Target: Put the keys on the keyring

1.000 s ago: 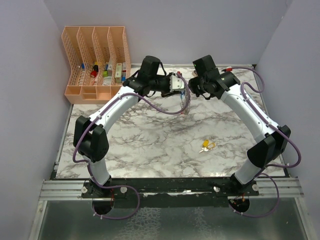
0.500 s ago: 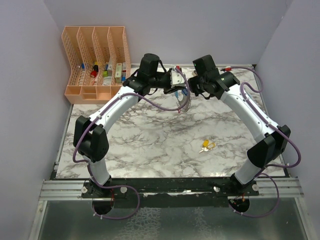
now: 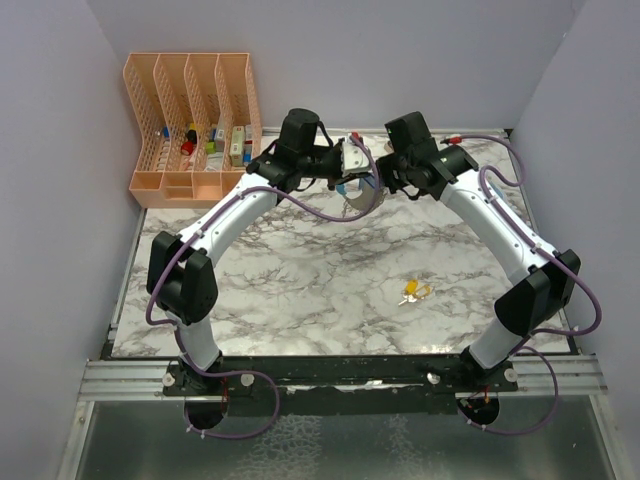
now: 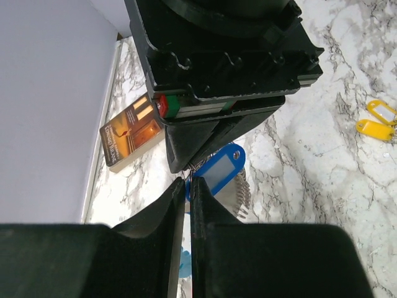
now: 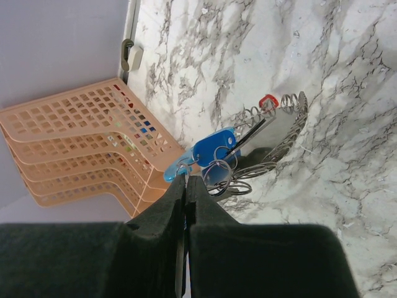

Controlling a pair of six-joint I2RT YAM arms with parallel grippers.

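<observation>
Top view: keyring (image 3: 357,188) hangs above the tabletop (image 3: 300,270), right of the orange rack (image 3: 190,120), between both arms' wrists. Loose yellow-tagged keys (image 3: 413,291) lie farther right of the rack, nearer the arm bases.

Left wrist: left gripper (image 4: 188,186) jaws almost together, thin slit between them; whether it grips anything, cannot tell.

Right wrist: right gripper (image 5: 185,183) closed, keyring dangling from its tips, rack behind.

I work in a robotics lab cell: plain lavender-grey walls (image 3: 50,150) box in three sides of a white table with grey marble veining (image 3: 300,270), and a slotted aluminium rail (image 3: 340,378) runs along its near edge. The only furnishing is a peach plastic lattice file organiser (image 3: 190,110) in the far left corner, holding small oddments.
</observation>
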